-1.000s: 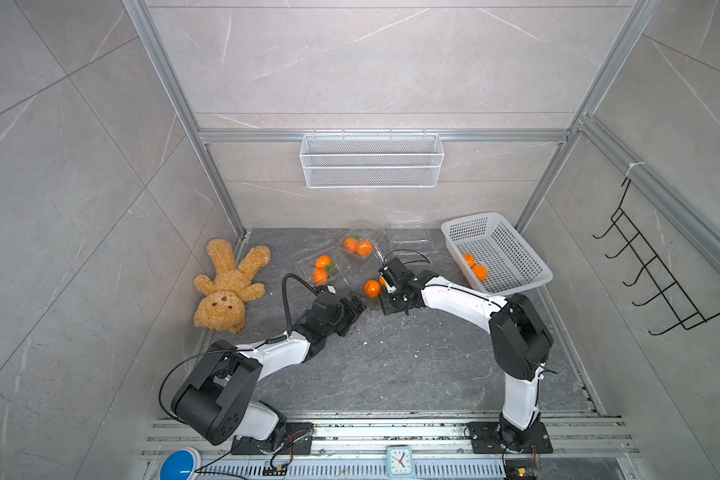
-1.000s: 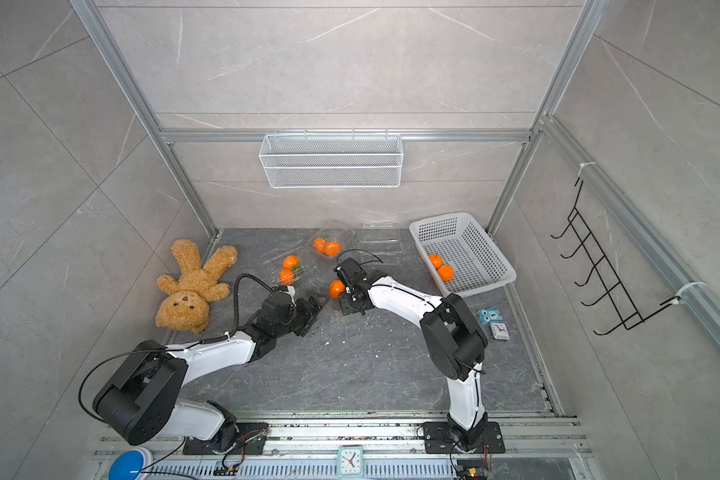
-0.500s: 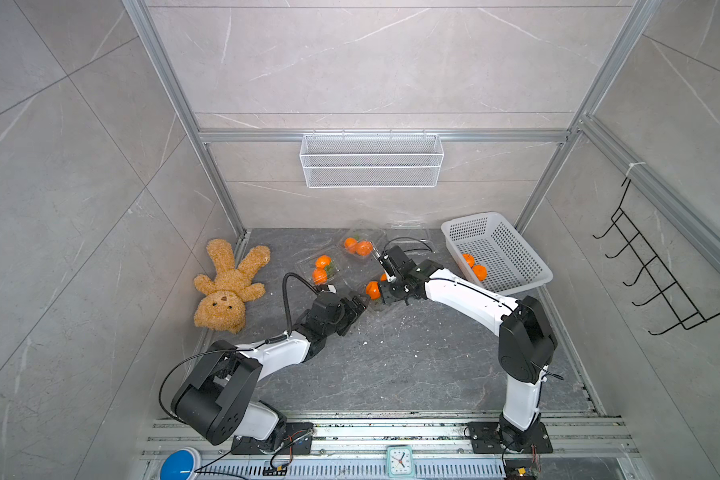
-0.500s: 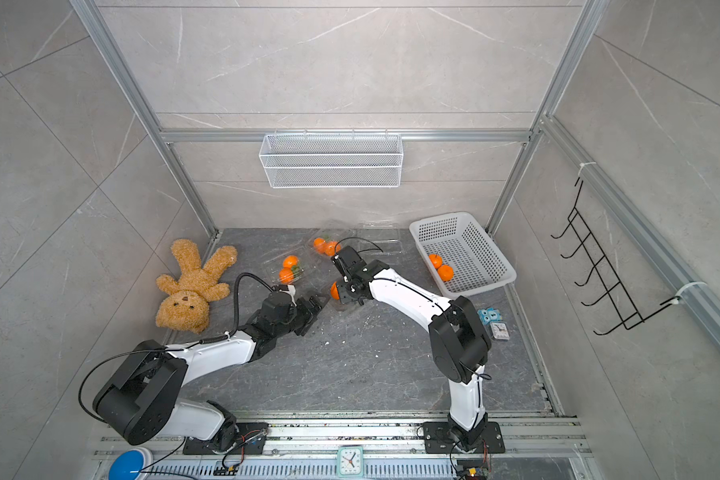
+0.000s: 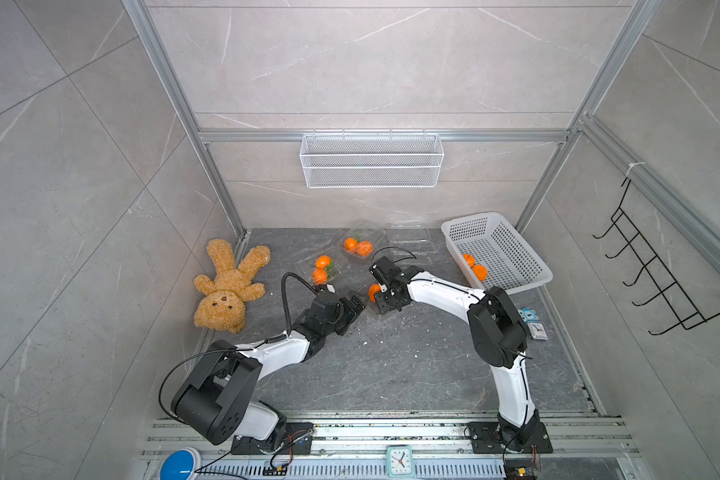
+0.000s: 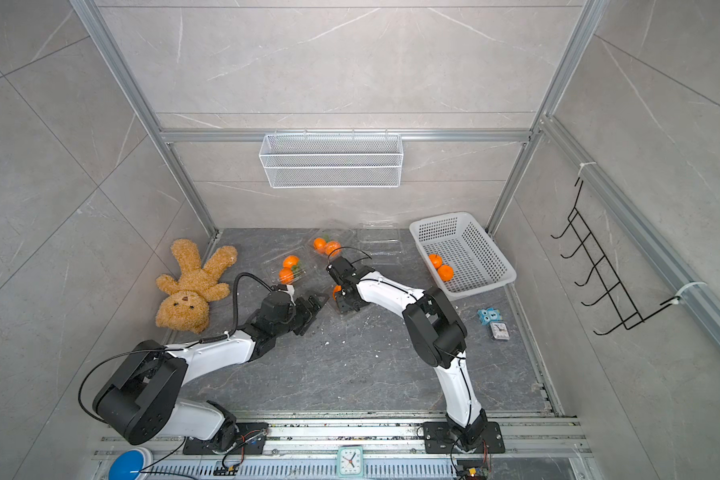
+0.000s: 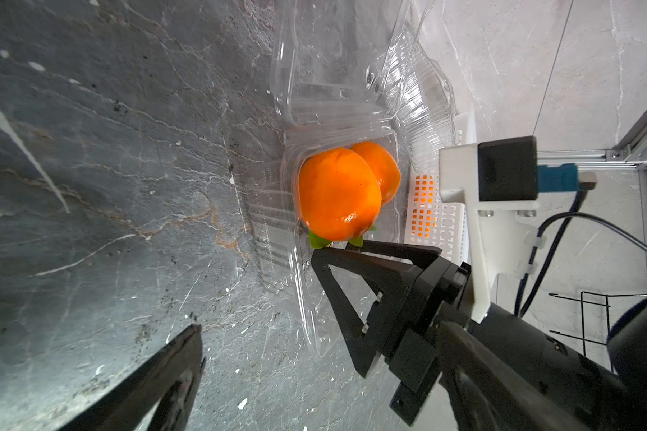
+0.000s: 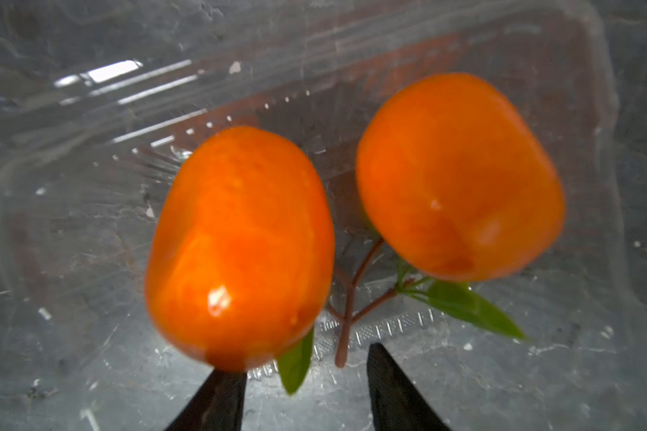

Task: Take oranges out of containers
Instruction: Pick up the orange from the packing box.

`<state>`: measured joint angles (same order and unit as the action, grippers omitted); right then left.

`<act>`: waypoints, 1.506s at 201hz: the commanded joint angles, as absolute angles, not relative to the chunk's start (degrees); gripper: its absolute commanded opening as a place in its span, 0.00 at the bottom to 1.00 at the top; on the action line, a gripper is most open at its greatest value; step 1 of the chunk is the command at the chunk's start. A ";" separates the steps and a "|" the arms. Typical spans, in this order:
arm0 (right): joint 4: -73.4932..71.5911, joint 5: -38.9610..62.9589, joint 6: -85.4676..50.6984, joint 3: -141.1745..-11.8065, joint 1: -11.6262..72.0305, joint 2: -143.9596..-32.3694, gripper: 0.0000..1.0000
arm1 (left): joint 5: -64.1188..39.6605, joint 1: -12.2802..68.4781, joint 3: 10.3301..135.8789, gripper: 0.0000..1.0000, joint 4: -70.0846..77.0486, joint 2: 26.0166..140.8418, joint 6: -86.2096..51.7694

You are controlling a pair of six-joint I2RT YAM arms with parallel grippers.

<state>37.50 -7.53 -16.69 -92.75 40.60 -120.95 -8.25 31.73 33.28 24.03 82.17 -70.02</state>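
Surface: grey stone [image 5: 391, 365], pale tiled walls around.
Container: clear clamshell [image 8: 90, 112], lid open, mid-surface.
Oranges [image 8: 240, 246]: two inside it, glossy, bright, joined by a leafy stem [image 8: 346, 309].
Right jaws: part-spread, empty, straddling the stem; one fruit lies just ahead on each side, so a sideways shift seems needed.
Left jaws: spread wide, empty, just left of the container, farther from the fruit.

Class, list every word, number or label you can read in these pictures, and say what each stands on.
No text reads clearly.
Embossed lettering on the clear container: too blurred.
Dial of the rail clock: too small.
Dial of the floor clock: too small.
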 commanded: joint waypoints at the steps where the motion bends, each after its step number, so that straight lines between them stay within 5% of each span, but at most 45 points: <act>1: 37.16 -5.76 -17.20 -90.96 40.96 -118.69 0.53 | -9.16 31.38 32.33 0.99 25.90 81.94 -69.46; 138: 33.31 -13.24 -19.34 -81.49 41.56 -111.36 0.57 | -9.92 31.38 31.11 0.99 27.48 82.92 -69.33; 195: 35.63 -16.67 -18.90 -85.24 41.57 -118.04 0.56 | -10.57 31.51 32.37 0.99 28.56 84.80 -69.81; 244: 34.38 -15.56 -18.04 -86.61 41.52 -122.09 0.44 | -10.38 31.46 32.10 0.99 27.69 84.41 -69.37; 302: 32.75 -15.38 -18.37 -84.23 41.57 -120.88 0.15 | -10.41 31.46 32.44 0.99 28.28 85.31 -69.44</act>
